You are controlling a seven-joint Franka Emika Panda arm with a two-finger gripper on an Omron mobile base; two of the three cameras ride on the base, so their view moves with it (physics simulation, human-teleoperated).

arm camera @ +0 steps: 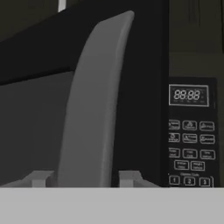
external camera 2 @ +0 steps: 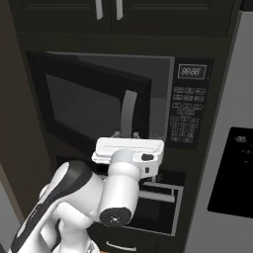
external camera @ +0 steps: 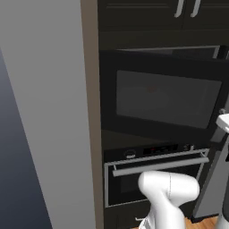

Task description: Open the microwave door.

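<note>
The one microwave [external camera 2: 118,104] sits built into the dark cabinet column above the one oven [external camera: 156,176]; the microwave door [external camera 2: 89,106] already stands partly ajar; the gripper [external camera 2: 127,136] is open around the curved grey handle [arm camera: 94,109]; pull along the door's arc, keeping the two fingertips [arm camera: 129,177] square on the handle.

Reads 88:88 on microwave [arm camera: 192,131] display [arm camera: 188,95]; keys 1, 2, 3 on keypad [arm camera: 189,153].
</note>
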